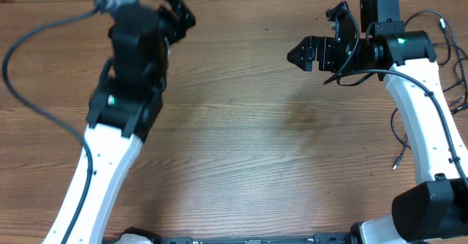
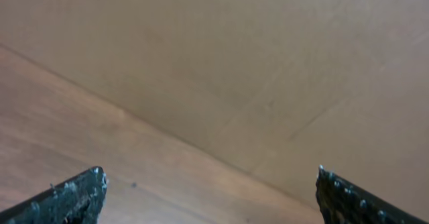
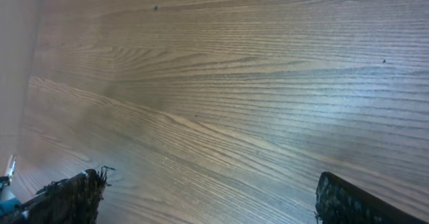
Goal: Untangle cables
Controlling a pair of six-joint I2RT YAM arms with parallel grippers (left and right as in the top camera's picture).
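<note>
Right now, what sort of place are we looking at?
Probably a robotics lab bench: a wood-grain table, with a left robot arm and a right robot arm based at its near edge.

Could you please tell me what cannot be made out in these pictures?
- Overhead: left gripper is blurred; jaws unclear there.
- Overhead: thin cord end beside the right arm, too small to identify.
- Wrist views: left fingers and right fingers cut off by the bottom edge.
- Table under the left arm: hidden by it.
</note>
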